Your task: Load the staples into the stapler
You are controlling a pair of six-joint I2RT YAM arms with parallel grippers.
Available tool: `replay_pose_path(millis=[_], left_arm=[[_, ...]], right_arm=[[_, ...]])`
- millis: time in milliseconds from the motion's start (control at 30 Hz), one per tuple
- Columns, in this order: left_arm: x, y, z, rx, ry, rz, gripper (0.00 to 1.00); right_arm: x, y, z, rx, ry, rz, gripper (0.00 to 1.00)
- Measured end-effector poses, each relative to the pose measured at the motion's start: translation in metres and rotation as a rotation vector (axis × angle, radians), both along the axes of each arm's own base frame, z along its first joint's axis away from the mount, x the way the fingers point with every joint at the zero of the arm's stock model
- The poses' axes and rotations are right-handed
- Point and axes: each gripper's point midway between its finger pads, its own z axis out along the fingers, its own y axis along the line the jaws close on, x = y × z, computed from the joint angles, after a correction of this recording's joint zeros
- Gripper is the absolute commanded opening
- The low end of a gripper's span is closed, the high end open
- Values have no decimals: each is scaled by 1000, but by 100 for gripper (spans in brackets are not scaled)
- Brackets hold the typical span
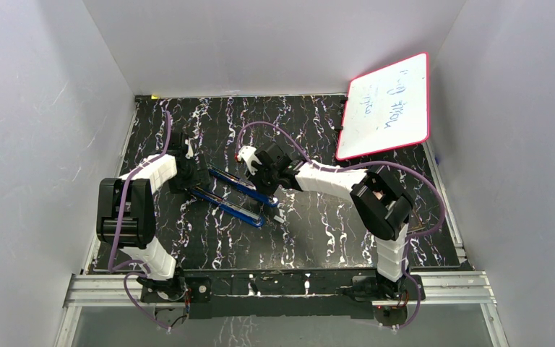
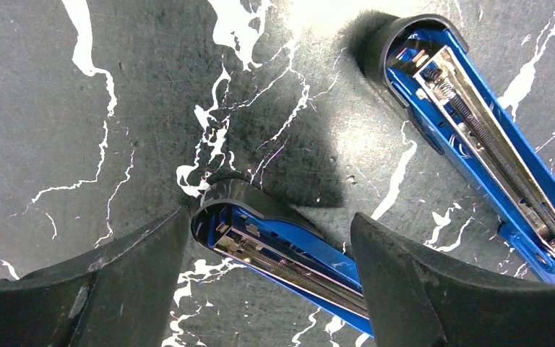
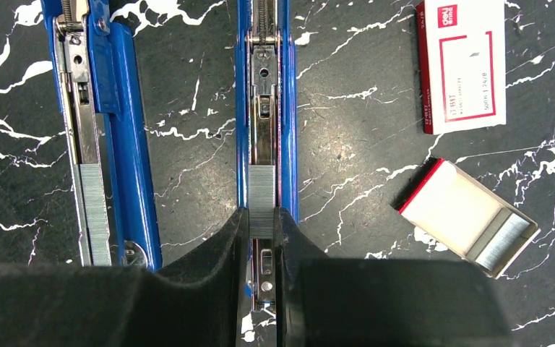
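Bench: a black surface veined in white [image 1: 332, 231] is seen, with two blue staplers laid open on it side by side, the farther stapler [image 1: 237, 183] and the nearer stapler [image 1: 225, 210].
Right end effector: it [image 3: 261, 220] is clenched on the held strip of staples [image 3: 261, 189], which is pinched at its near end between the two black fingers [image 3: 209, 267].
Held strip of staples: the short silvery strip is lined up lengthwise with the metal channel of the farther stapler [image 3: 264, 87]. Whether it is seated in the channel or kept just above it cannot be told.
Second strip of staples: this strip [image 3: 94, 210] is seen lying on the metal rail of the nearer stapler [image 3: 126, 144], at the left of the right wrist view.
Left end effector: it [image 2: 269, 217] is released, its fingers [image 2: 115, 275] spread wide on either side of the black-capped end of the nearer stapler [image 2: 289, 249]. Whether that cap is touched cannot be told. The farther stapler [image 2: 477, 123] is seen apart from both fingers.
Box: a red-and-white box [image 3: 462, 65] is laid to the right of the farther stapler. Beside it an open tray [image 3: 455, 206] is seen with spare staples [image 3: 506, 242] at one end.
Whiteboard: a red-rimmed board [image 1: 386, 105] is propped at the far right.
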Motion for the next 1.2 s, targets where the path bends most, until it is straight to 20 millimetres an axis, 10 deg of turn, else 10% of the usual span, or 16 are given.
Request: replay_pose_path(millis=[1200], left_arm=[[0,0,0,0,0,0,80]], right_arm=[[-4,-6,-3,-41,28,-2,30]])
